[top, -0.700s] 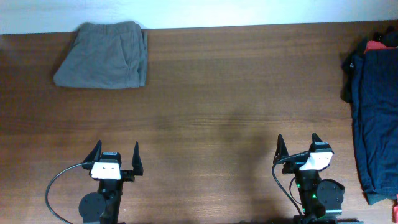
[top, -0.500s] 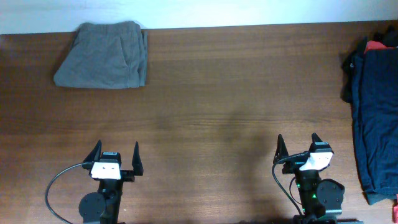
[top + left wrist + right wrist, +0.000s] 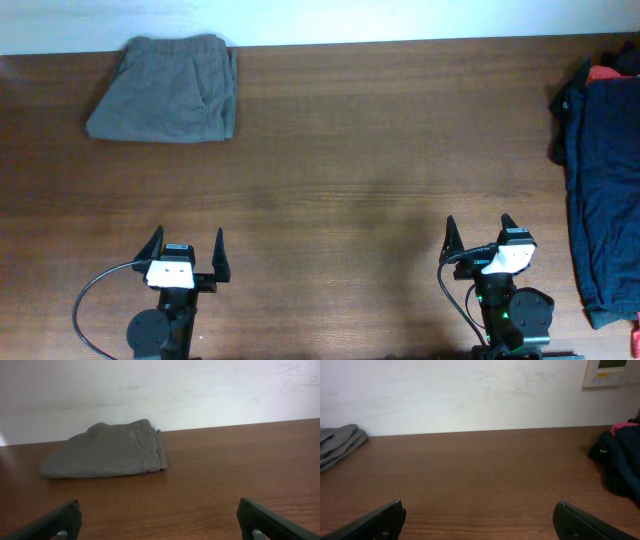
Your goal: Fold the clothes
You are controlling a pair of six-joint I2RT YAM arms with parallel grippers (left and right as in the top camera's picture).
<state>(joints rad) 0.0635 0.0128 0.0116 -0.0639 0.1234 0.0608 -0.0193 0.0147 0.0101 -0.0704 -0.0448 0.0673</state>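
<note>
Clothes [image 3: 585,120] lay heaped at the 3 o'clock edge of the wooden table [image 3: 350,150]. The largest of them, the navy shorts [image 3: 605,200], were spread loose and unfolded from about 2 o'clock down toward 4 o'clock, their far side cut off by the frame. At the heap's 12 o'clock end a red garment [image 3: 603,72] showed from under darker cloth. In the right wrist view the same pile sat at 3 o'clock as a dark mound with a pink-red edge on top. Neither arm touched it. The right gripper [image 3: 478,225] rested near 5 o'clock, close to the pile but clear of it, with its two fingers spread wide and nothing between them. The left gripper [image 3: 187,240] sat near 7 o'clock, likewise with its fingers wide apart and empty, and a black cable [image 3: 92,290] looped beside its base. Well away from both, at 11 o'clock against the table's far edge, the grey shorts [image 3: 165,90] lay folded into a compact, flat bundle. Behind the table rose a white wall [image 3: 470,390], with a pale control panel [image 3: 611,372] mounted at its 1 o'clock corner in the right wrist view.
</note>
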